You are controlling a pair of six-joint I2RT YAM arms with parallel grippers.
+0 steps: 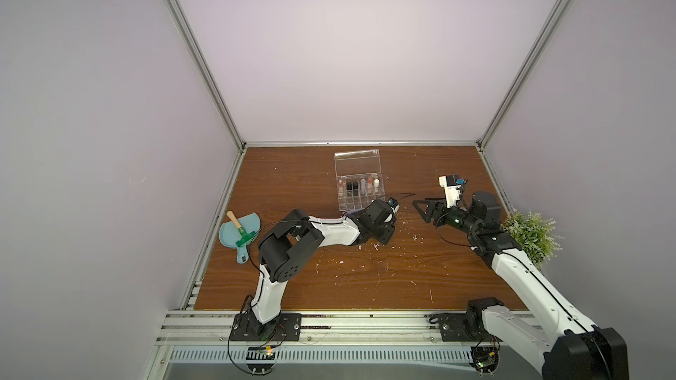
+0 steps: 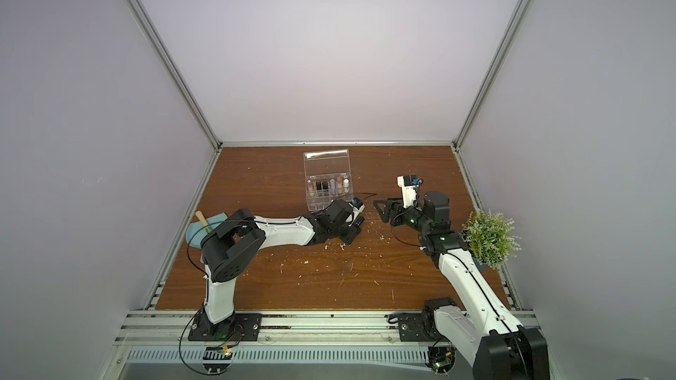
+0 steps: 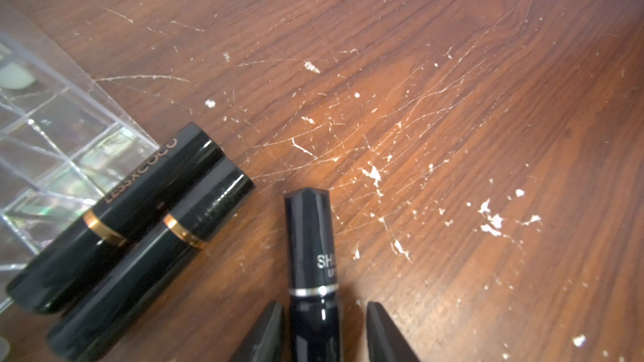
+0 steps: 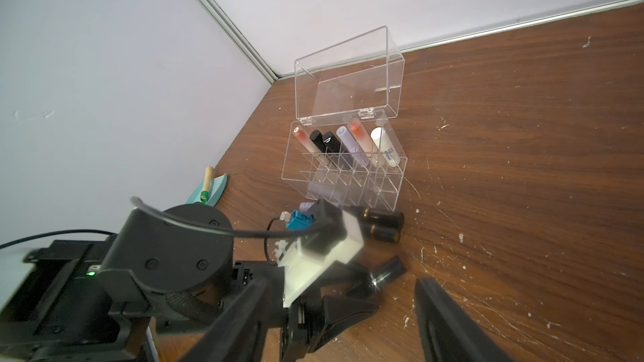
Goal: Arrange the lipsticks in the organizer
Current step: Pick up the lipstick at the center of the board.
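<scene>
Black lipstick [image 3: 310, 238] lies between the left end effector's [image 3: 324, 304] apart jaws; a crooked squeeze may roll it; right end effector [image 4: 343, 282] gapes.

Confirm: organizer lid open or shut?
Open. The lid stands tilted up behind the organizer, leaving its compartments uncovered.

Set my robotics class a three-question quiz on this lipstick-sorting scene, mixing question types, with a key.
1. How many lipsticks stand in the organizer's back row?
2. True or false: the organizer's lid is shut.
3. The black lipstick between the left gripper's fingers carries which band? A gold, B silver, C none.
Key: 1 six; 2 false, the lid stands open; 3 B.
</scene>
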